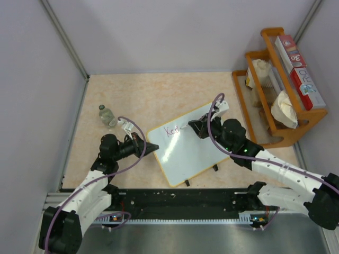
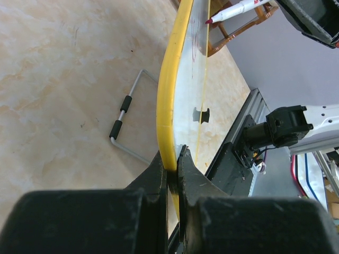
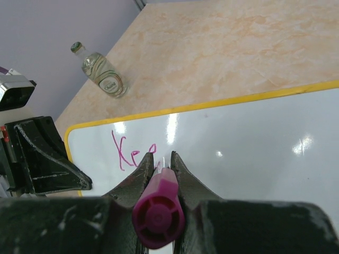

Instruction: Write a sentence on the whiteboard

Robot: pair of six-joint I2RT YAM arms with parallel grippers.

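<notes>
The whiteboard (image 1: 186, 151) lies tilted at the middle of the table, white with a yellow rim (image 2: 168, 100). My left gripper (image 1: 153, 147) is shut on its left edge, the jaws pinching the rim (image 2: 172, 165). My right gripper (image 1: 194, 126) is shut on a pink marker (image 3: 159, 210), with the tip down on the board's top left area (image 3: 254, 143). The sentence (image 3: 131, 153) reads "Kee" in pink, just ahead of the right fingers (image 3: 142, 170). From the left wrist view the marker tip (image 2: 212, 20) meets the board at the far end.
A small glass bottle (image 1: 107, 115) lies on the table behind the left gripper. A wooden rack (image 1: 279, 95) with boxes and cloth stands at the right. A wire stand with black grips (image 2: 123, 119) juts out under the board.
</notes>
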